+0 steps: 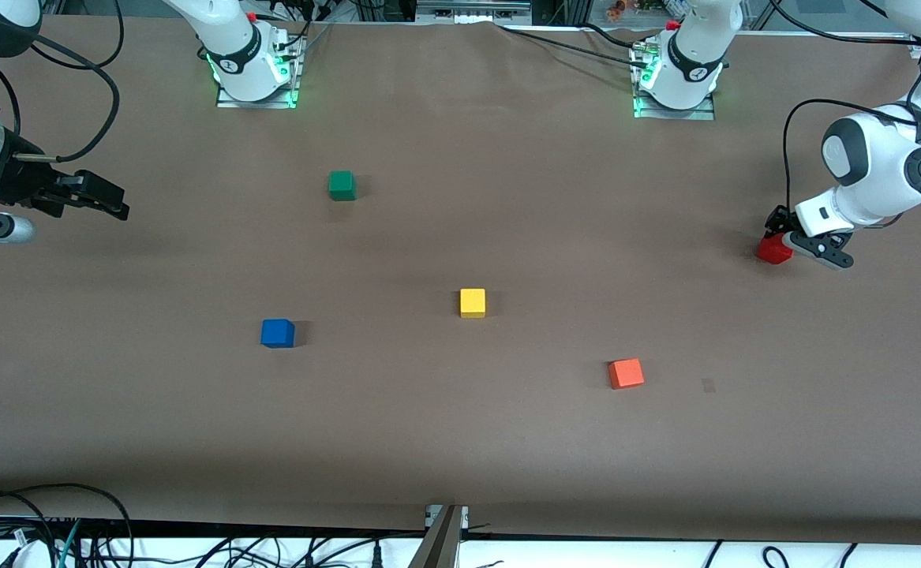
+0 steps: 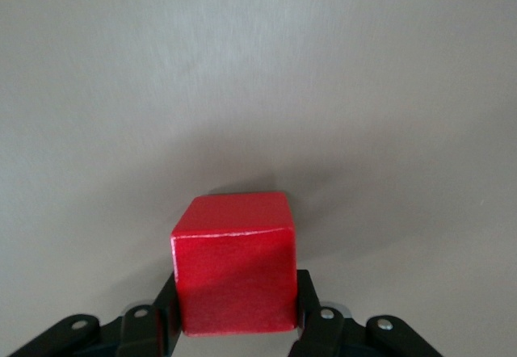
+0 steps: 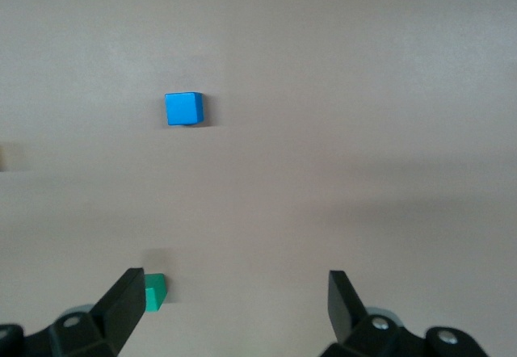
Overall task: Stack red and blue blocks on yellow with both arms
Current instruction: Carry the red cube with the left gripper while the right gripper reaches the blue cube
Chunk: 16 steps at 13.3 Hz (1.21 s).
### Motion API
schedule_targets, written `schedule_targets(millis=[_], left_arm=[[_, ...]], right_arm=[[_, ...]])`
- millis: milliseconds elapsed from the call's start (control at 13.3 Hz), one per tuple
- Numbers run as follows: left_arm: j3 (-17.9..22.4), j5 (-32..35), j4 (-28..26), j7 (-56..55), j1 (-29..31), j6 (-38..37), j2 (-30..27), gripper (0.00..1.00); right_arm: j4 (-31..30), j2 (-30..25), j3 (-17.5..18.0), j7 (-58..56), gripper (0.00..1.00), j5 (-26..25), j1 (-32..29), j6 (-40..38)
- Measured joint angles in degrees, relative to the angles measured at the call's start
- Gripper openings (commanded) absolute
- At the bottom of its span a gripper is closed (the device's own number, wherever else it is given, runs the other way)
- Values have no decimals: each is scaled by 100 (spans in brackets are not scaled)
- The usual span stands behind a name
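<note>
My left gripper [image 1: 781,237] is shut on the deep red block [image 1: 773,251] near the left arm's end of the table, at or just above the surface. In the left wrist view the red block [image 2: 234,264] sits between the two black fingers [image 2: 166,312]. The blue block [image 1: 277,333] lies toward the right arm's end and also shows in the right wrist view [image 3: 184,108]. The yellow cube [image 1: 473,303] lies near the table's middle. My right gripper [image 1: 105,199] is open and empty, up in the air over the right arm's end of the table [image 3: 234,308].
A green cube [image 1: 342,185] lies farther from the front camera than the blue block and shows in the right wrist view [image 3: 155,292]. An orange-red cube [image 1: 626,373] lies nearer the camera than the yellow cube. Cables run along the table's edges.
</note>
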Motion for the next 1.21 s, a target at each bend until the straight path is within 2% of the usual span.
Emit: schedule_targets(millis=[151, 302, 452, 603, 980, 1206], left_arm=[[-303, -70, 417, -112, 6, -367, -12, 0], [-746, -124, 1108, -572, 1, -1096, -18, 0], [-1337, -133, 1786, -1373, -20, -1705, 13, 0], [-1817, -137, 2265, -2287, -246, -1976, 112, 0], [-1963, -144, 3081, -5332, -2114, -2057, 660, 0], [-1954, -143, 3826, -7064, -3187, -2141, 1196, 0]], right_arm=[[0, 0, 0, 0, 100, 0, 0, -1], [0, 0, 0, 0, 100, 0, 0, -1], [0, 0, 0, 0, 100, 0, 0, -2], [-2, 0, 0, 0, 100, 0, -1, -4], [-3, 0, 4, 1, 100, 0, -3, -4], [-3, 0, 6, 2, 100, 0, -4, -5]])
